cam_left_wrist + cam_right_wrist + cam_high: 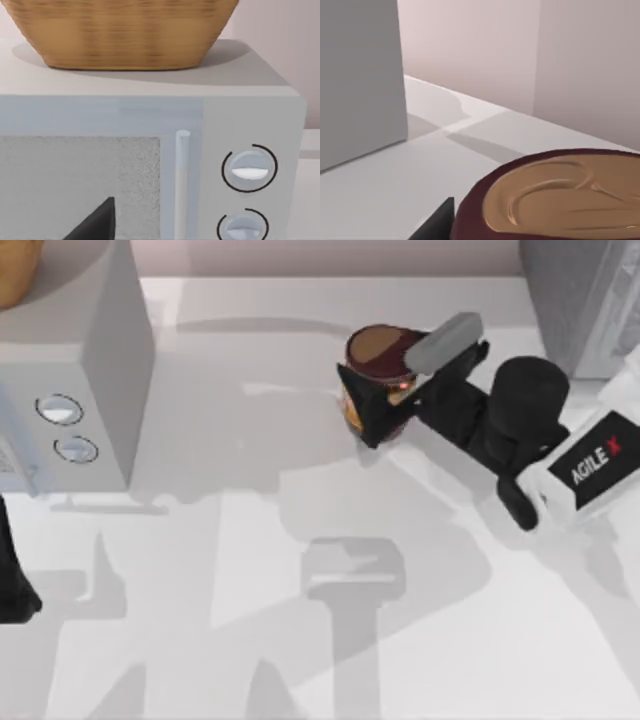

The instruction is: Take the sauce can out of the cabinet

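My right gripper (385,400) holds the can (378,380) between its fingers, one dark finger (362,405) on the side of the can toward the table's left edge and the other finger with a grey pad (445,343) on the far side. The can is upright and stands out on the open table (300,570), toward the far edge and a little right of the middle. It is well apart from the cabinet (580,300), which sits at the far right corner. I cannot tell if the can touches the table or is just above it.

In the right wrist view the top of the can (555,195) is very near to the camera, brown in the middle with a maroon rim, and a dark finger (437,220) shows beside it. Behind it is a grey box wall (360,80) standing on the table.

My left arm (15,570) is parked at the left edge of the table. In the left wrist view a dark fingertip (97,222) points at the microwave (210,120), in front of its window. I cannot tell how wide this hand is. A wicker basket (125,30) rests on top of the microwave, at the far left corner of the table.
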Available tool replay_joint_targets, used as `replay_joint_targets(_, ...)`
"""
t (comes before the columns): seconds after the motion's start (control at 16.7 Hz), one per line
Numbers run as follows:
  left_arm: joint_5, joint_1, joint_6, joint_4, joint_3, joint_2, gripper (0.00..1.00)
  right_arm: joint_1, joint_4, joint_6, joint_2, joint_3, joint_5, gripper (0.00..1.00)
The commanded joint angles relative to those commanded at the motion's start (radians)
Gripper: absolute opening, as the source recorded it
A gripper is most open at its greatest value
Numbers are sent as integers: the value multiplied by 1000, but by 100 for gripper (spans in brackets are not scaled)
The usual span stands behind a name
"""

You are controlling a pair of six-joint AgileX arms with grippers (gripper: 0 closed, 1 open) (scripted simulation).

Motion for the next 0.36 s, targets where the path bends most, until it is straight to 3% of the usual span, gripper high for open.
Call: replay_joint_targets(0.36, 0, 0, 0, 0, 0, 0, 100, 0, 0, 0, 0, 0, 0, 100)
